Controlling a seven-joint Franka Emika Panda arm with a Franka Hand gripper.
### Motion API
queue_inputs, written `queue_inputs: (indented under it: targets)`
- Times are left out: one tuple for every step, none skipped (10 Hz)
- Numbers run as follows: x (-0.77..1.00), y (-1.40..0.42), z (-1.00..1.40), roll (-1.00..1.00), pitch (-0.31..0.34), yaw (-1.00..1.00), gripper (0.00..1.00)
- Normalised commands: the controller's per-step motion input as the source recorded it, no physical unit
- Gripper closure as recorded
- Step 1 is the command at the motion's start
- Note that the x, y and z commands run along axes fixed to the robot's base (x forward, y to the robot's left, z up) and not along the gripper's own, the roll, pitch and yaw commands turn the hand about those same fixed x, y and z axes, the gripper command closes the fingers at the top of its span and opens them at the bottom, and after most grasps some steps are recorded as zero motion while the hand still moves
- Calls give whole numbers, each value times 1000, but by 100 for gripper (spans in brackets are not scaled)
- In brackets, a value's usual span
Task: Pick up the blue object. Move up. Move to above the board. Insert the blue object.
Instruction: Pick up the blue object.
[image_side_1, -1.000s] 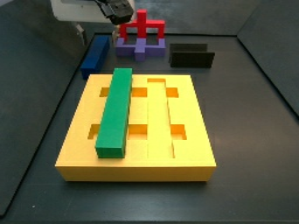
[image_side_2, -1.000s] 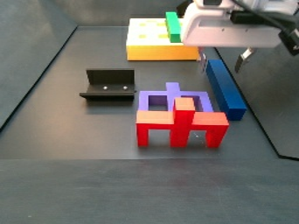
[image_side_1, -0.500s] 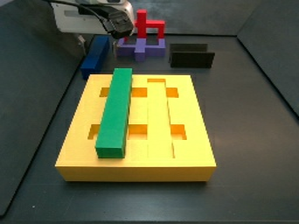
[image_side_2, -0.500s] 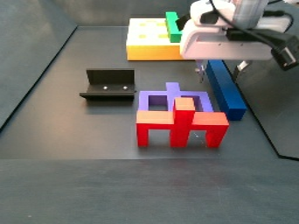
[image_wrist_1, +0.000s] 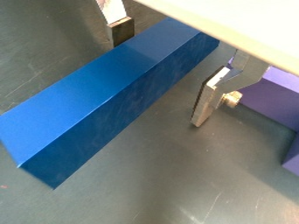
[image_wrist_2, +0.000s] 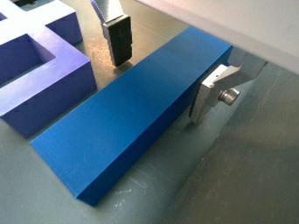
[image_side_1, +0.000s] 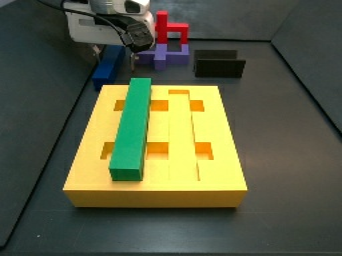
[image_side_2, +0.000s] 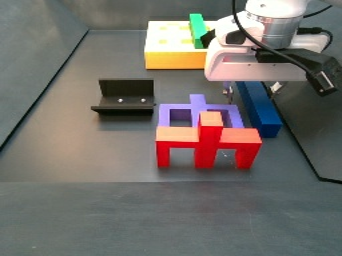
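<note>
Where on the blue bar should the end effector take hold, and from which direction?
Across its two long side faces, coming straight down. The blue object lies flat on the floor, and the end effector, open, already straddles its width, one finger beside each long side, neither clearly touching yet.

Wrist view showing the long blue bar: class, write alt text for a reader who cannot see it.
The gripper straddles a long dark-blue rectangular bar lying on the dark floor, one silver finger at each long side, jaws open. A purple block sits beside the bar.
</note>
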Motion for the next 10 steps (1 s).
queue_inputs:
  targets:
    - [0,-186,0,93,9,-123,0]
    - [-31,-86,0,70,0,-160,0]
    - [-180,0,-9,34,0,-89,0]
    - [-26,0,0,23,0,-9,0]
    - [17,-17,0,31,13,0,0]
    - [0,-71,249,154,100,-137,0]
    - [0,0,0,-9,0,0,0]
    - [0,74,0,-33,0,0,0]
    - [0,71,89,-73,0,-114,0]
    - [0,0,237,0,0,0,0]
